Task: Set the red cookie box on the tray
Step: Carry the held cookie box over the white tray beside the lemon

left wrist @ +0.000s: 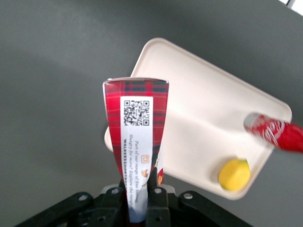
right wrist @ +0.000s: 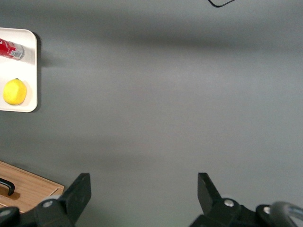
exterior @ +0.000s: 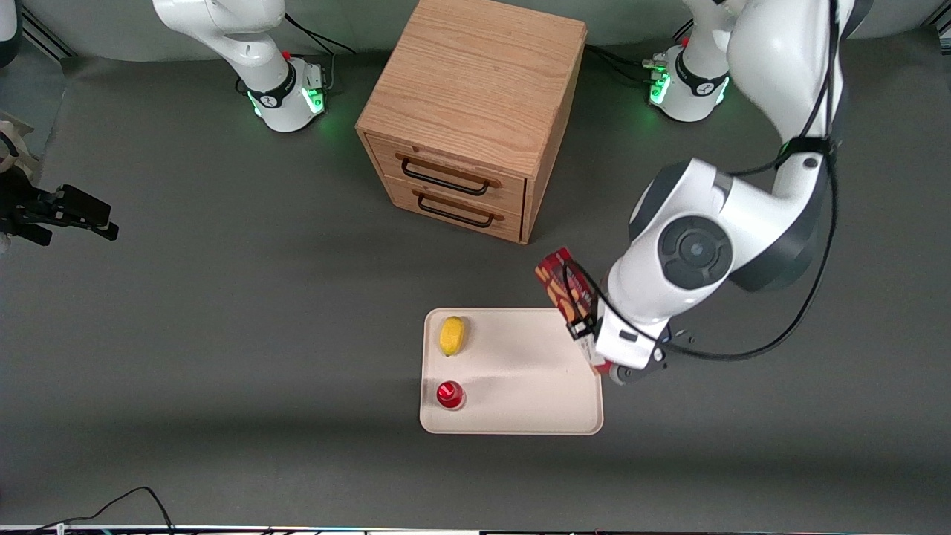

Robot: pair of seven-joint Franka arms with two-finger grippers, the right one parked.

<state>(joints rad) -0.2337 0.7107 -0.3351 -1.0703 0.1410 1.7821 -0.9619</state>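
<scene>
The red cookie box [exterior: 562, 288] is a long slim carton with tartan print and a white label [left wrist: 137, 137]. It hangs tilted above the edge of the tray [exterior: 520, 371] at the working arm's end. My gripper [exterior: 603, 355] is shut on the box's end nearest the front camera, and the black fingers [left wrist: 157, 198] pinch its broad faces. In the wrist view the box [left wrist: 137, 127] points away from the gripper [left wrist: 140, 201], with the cream tray [left wrist: 203, 113] beneath and beside it.
A yellow lemon [exterior: 452, 336] and a small red can [exterior: 449, 394] sit on the tray at the parked arm's end. A wooden two-drawer cabinet [exterior: 468, 111] stands farther from the front camera than the tray.
</scene>
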